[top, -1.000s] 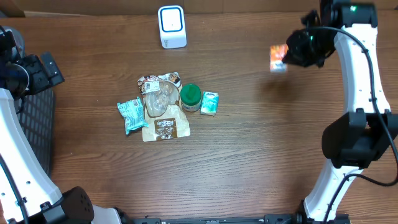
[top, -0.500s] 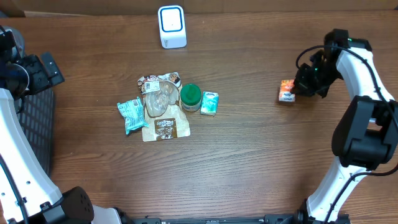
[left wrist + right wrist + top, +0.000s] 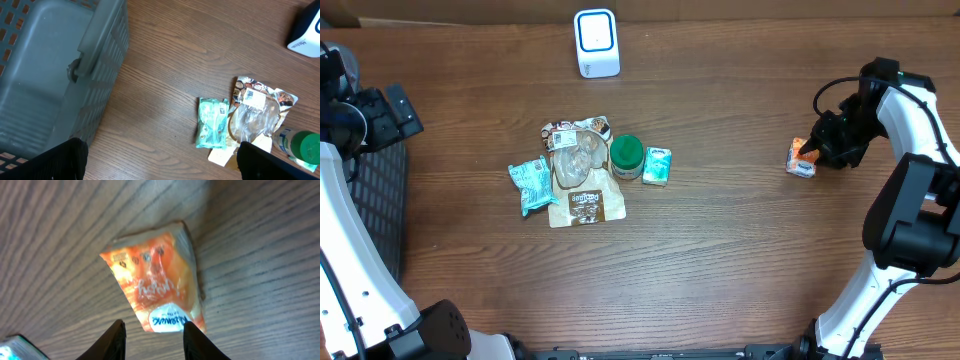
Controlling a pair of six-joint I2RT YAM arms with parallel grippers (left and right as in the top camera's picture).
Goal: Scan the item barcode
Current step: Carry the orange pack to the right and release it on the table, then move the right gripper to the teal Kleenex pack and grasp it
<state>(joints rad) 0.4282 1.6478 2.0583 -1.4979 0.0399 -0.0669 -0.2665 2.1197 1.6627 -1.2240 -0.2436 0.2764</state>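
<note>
An orange snack packet (image 3: 801,158) lies flat on the wood at the right side of the table. My right gripper (image 3: 819,150) hovers just over its near end, jaws apart. In the right wrist view the packet (image 3: 157,287) rests on the table with its white label end between the two spread fingers of the right gripper (image 3: 154,337), and the left finger is clear of it. The white barcode scanner (image 3: 596,42) stands at the back centre, far from the packet. My left gripper (image 3: 160,160) is wide open over bare wood beside the basket, holding nothing.
A pile of items sits mid-table: a teal packet (image 3: 531,185), a brown pouch (image 3: 584,203), a green-lidded jar (image 3: 626,156) and a small teal box (image 3: 657,165). A grey slatted basket (image 3: 45,65) stands at the far left edge.
My right arm brought the orange packet down from up near the back right to the table surface, shifting rightward, and its jaws have parted from the packet. The left arm has not moved.
</note>
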